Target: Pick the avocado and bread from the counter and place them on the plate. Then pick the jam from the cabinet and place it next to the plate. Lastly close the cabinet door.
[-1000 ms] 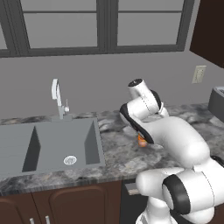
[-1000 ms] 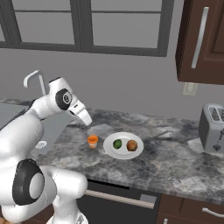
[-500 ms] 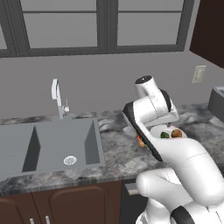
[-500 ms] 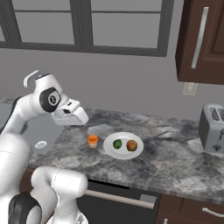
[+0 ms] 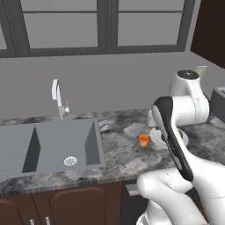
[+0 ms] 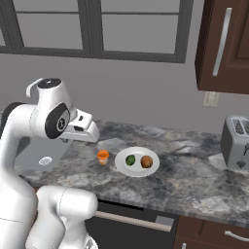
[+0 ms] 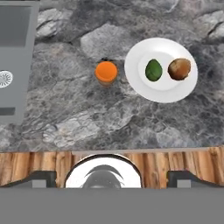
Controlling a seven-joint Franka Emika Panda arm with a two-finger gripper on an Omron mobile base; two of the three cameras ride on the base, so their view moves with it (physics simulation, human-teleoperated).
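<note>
Since avocado (image 7: 153, 70), bread (image 7: 179, 68) and jam (image 7: 106, 72) are settled at the plate (image 7: 162, 92) ahead of the spread gripper (image 7: 112, 177), closing remains; right base view puts the cabinet door (image 6: 224, 44) up and right.

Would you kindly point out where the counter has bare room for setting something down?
Bare marbled stone counter lies between the round white plate and the silver toaster, and between the grey sink and the small orange-red jam. It is crowded where the jam stands beside the plate.
</note>
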